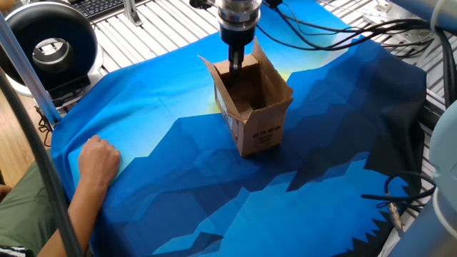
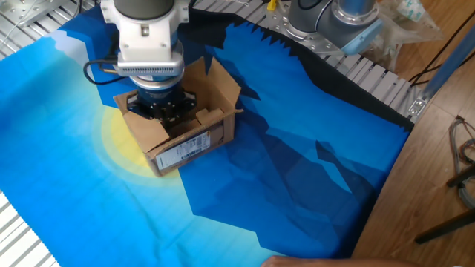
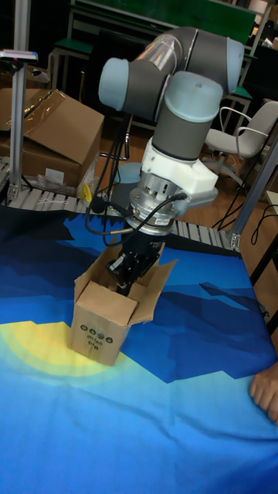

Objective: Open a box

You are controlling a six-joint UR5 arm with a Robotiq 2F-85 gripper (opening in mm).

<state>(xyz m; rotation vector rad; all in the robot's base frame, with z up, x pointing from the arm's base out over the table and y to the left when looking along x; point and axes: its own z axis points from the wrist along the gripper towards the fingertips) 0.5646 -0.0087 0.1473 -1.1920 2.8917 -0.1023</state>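
A small brown box (image 1: 258,123) stands on the blue cloth with its top flaps spread open and its inside in shadow. A white printed label shows on its side (image 2: 185,147), and black print on another side (image 3: 98,333). My gripper (image 1: 235,67) comes straight down onto the far rim of the opening. Its dark fingers are close together on the cardboard edge. From the other side the gripper shows below the wrist. In the tall view the gripper (image 3: 123,283) sits at the rim beside a raised flap.
A person's hand (image 1: 98,161) rests on the blue cloth (image 1: 186,185) at the front left, also seen as a hand (image 3: 266,395). A black round device (image 1: 50,43) sits at the far left. A big cardboard carton (image 3: 54,139) and another robot's base (image 2: 341,18) stand beyond the cloth.
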